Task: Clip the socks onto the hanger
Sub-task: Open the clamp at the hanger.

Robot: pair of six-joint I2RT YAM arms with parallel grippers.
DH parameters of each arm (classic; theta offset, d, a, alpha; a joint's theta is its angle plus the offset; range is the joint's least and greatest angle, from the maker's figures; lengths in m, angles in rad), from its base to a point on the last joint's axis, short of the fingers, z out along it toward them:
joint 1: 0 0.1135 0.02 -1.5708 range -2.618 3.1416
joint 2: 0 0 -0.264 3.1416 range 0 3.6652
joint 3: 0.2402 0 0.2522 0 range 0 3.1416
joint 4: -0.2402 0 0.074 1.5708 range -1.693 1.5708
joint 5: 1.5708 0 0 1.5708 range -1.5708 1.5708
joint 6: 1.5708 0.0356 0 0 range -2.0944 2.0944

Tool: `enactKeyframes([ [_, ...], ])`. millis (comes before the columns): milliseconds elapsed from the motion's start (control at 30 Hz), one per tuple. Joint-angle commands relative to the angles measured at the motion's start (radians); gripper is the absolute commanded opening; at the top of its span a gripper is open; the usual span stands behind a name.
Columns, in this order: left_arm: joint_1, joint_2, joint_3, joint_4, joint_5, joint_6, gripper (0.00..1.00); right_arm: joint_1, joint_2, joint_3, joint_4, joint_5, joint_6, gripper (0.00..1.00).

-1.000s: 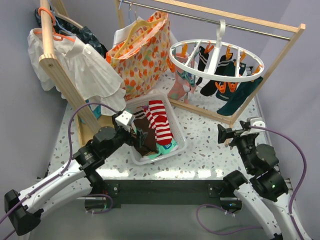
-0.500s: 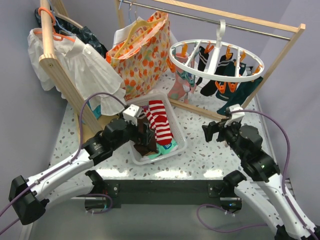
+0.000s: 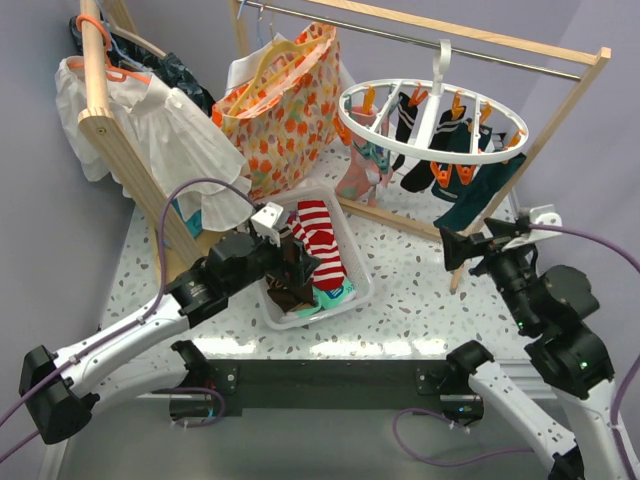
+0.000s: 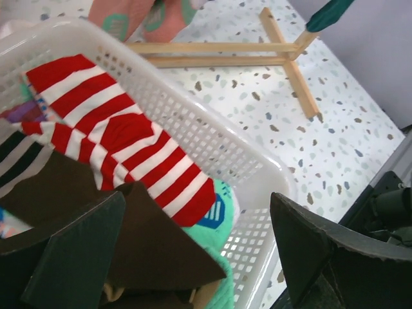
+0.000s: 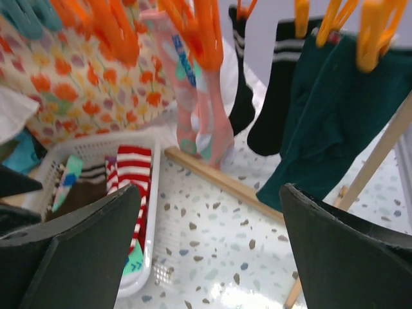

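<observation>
No word, brand or number can be read anywhere; the only lettering is a short column of blue characters down the leg of the pink sock [image 5: 188, 77] hanging from the white drying hanger [image 3: 345, 115], too blurred to make out.

A basket [image 3: 355, 290] sits on the table [image 3: 430, 300] left of its middle, toward the near edge, with loose socks [image 3: 320, 245] lying in it. Behind the basket, by the far edge, hangs a garment [image 3: 280, 110], and a shirt [image 3: 170, 135] hangs over the far left corner. Over the far right corner the hanger [image 3: 432, 105] hangs from a rail [image 3: 520, 62], with clipped socks [image 3: 475, 195] dangling under it, well apart from the basket.
</observation>
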Motion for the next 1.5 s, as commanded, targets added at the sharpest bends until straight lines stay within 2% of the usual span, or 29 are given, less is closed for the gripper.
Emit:
enactKeyframes([
  [0,-0.051,0.041,0.087,0.133,0.008,0.023,1.00,0.002,0.082,0.161,-0.059,0.062,-0.016,0.90],
  [133,-0.106,0.088,0.127,0.156,-0.039,0.058,1.00,0.003,0.183,0.342,-0.120,0.075,-0.025,0.88],
  [333,-0.168,0.131,0.159,0.254,-0.053,0.095,1.00,0.002,0.315,0.473,-0.145,0.060,-0.033,0.81],
  [867,-0.211,0.217,0.231,0.320,-0.032,0.126,1.00,0.003,0.375,0.536,-0.107,0.065,-0.063,0.66],
  [1133,-0.217,0.232,0.234,0.343,-0.038,0.135,1.00,0.003,0.378,0.522,-0.070,0.083,-0.083,0.63],
  [1467,-0.220,0.252,0.249,0.372,-0.044,0.156,1.00,0.002,0.398,0.519,-0.019,0.075,-0.094,0.51],
])
